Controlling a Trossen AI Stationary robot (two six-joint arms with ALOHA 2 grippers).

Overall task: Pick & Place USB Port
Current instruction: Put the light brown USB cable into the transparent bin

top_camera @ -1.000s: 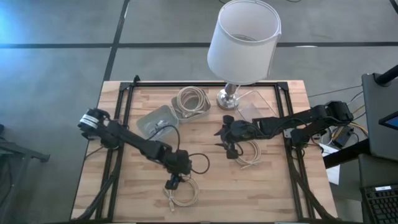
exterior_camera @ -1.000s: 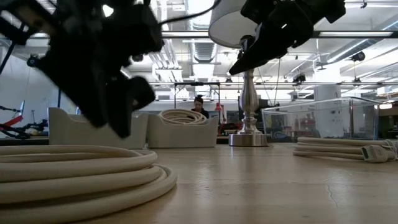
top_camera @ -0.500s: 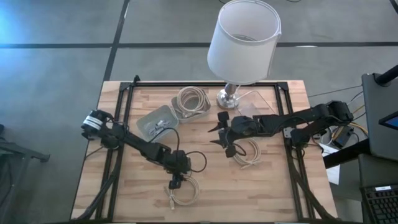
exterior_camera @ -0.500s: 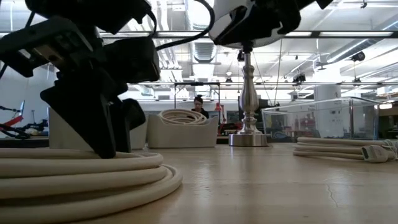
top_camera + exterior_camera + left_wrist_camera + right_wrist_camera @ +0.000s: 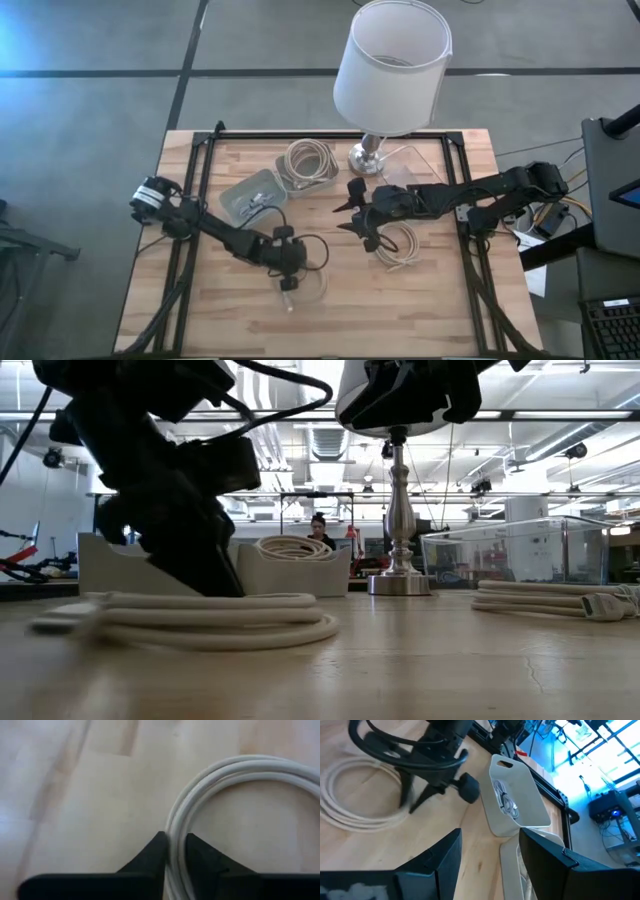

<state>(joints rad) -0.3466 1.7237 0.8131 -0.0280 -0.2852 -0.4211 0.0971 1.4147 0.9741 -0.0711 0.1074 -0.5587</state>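
Observation:
A coiled white USB cable [image 5: 312,287] lies on the wooden table near its middle front. My left gripper [image 5: 286,274] stands over the coil's left rim, shut on it. In the low view the coil [image 5: 210,622] sits flat under the dark gripper [image 5: 190,530]. A second white coil [image 5: 400,245] lies right of centre. My right gripper [image 5: 352,215] hovers open above the table's middle, to the left of that coil, with nothing between its fingers [image 5: 427,865]. My left gripper pinches the strands of the coil's rim [image 5: 176,827] between its two fingers [image 5: 157,852]. The fingers come from above, pointing down, and lie across the strands. The rest of the coil [image 5: 280,628] seems to lie flat on the table.
Two grey trays stand at the back: one [image 5: 250,195] with a thin cable in it, one [image 5: 308,160] with a white coil. A lamp [image 5: 390,70] on a metal base [image 5: 368,158] and a clear box [image 5: 415,172] stand at the back right.
My left gripper has come down on the coil's rim and shut on it, then gone toward the far edge and a little right. The coil has slid along with it, away from the near edge. My right gripper has risen and shifted a little left, still open.

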